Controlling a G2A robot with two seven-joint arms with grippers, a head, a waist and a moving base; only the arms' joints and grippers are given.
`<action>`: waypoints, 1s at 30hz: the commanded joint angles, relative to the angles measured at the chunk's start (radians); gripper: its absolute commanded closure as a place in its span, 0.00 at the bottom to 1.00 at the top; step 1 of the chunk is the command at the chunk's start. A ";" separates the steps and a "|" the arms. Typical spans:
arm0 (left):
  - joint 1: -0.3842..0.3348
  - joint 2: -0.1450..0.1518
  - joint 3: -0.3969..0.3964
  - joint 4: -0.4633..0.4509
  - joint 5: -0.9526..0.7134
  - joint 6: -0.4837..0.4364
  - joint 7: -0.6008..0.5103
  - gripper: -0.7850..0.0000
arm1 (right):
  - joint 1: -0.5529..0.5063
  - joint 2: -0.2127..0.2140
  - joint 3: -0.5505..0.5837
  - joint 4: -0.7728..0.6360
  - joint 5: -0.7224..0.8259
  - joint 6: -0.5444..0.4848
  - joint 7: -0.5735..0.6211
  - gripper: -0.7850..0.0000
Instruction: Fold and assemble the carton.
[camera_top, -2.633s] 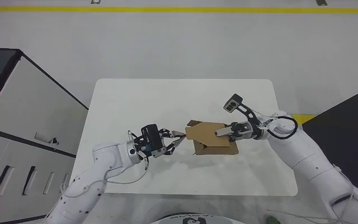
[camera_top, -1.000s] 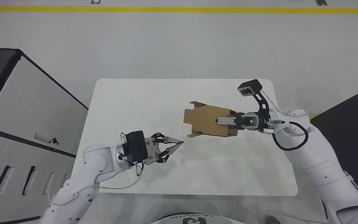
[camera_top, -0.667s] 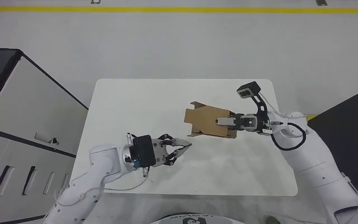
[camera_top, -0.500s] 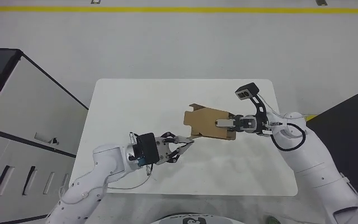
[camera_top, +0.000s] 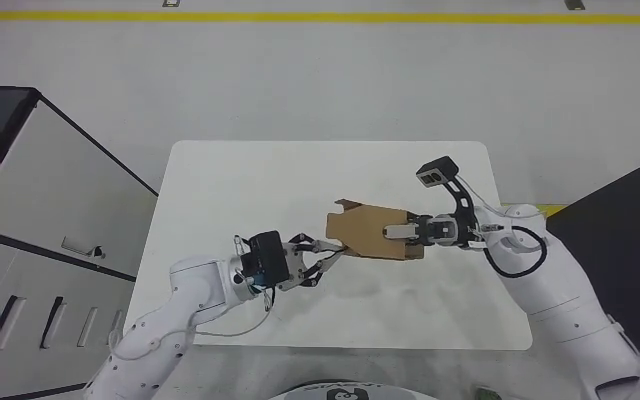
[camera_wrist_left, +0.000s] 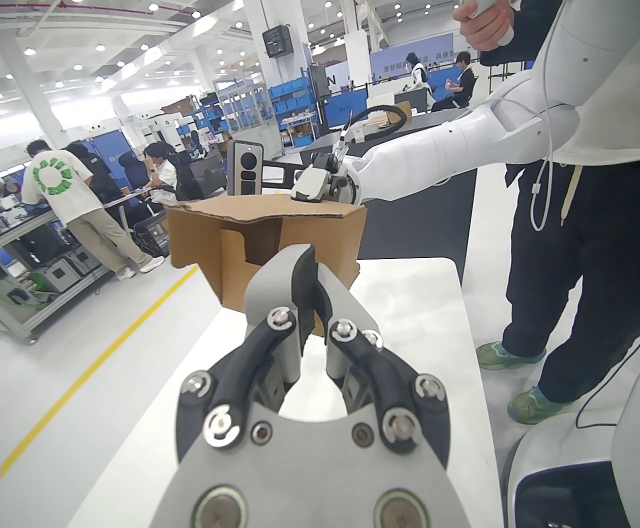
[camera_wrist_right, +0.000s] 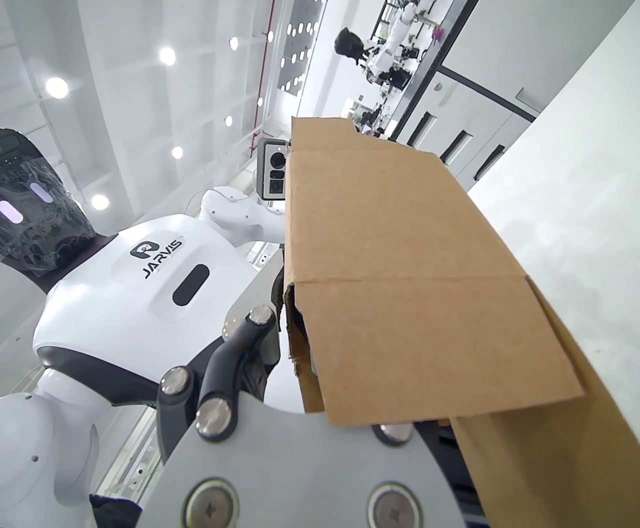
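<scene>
Two arms: both are over the white table (camera_top: 230, 190) and meet at the carton (camera_top: 365, 228) near the table's middle.
Change, carton: it sits a little closer to the robot's side of the table than a second ago. Its long axis runs left to right as before.
Change, left arm: a second ago the left gripper (camera_wrist_left: 312, 272) already lay close to the carton's left end. It has since moved only a little, and its tips are now at the carton's near left corner.
Change, right arm: the hold on the carton's right end is unchanged, and the wrist is drawn slightly nearer the robot.
Surface: flat white tabletop with rounded corners.
Room: pale grey floor, with a yellow line (camera_top: 320, 17) across the far side. A grey cabinet (camera_top: 60, 190) stands beside the table on the robot's left.
Right gripper (camera_top: 393, 231): clamped on the carton's top panel at the right end. One finger lies on top of the board and the other is hidden beneath it.
Left gripper: fingers (camera_wrist_left: 277, 295) are drawn together, with the pads meeting at the tips. Contact with the carton cannot be told.
Carton: brown board opened into a box shape. Its open end, with an inner flap, faces the left gripper. Whether its underside rests on the table cannot be told.
</scene>
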 joint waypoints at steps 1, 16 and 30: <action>-0.002 0.000 0.001 0.001 -0.001 -0.004 -0.002 1.00 | 0.000 -0.002 0.000 -0.002 -0.004 0.001 0.001 1.00; -0.006 0.001 0.011 0.000 0.001 -0.030 -0.005 1.00 | -0.010 -0.013 -0.004 -0.005 -0.027 0.006 0.006 1.00; -0.013 0.002 0.013 0.001 0.002 -0.029 -0.011 1.00 | -0.031 -0.017 0.017 -0.006 -0.025 0.006 0.006 1.00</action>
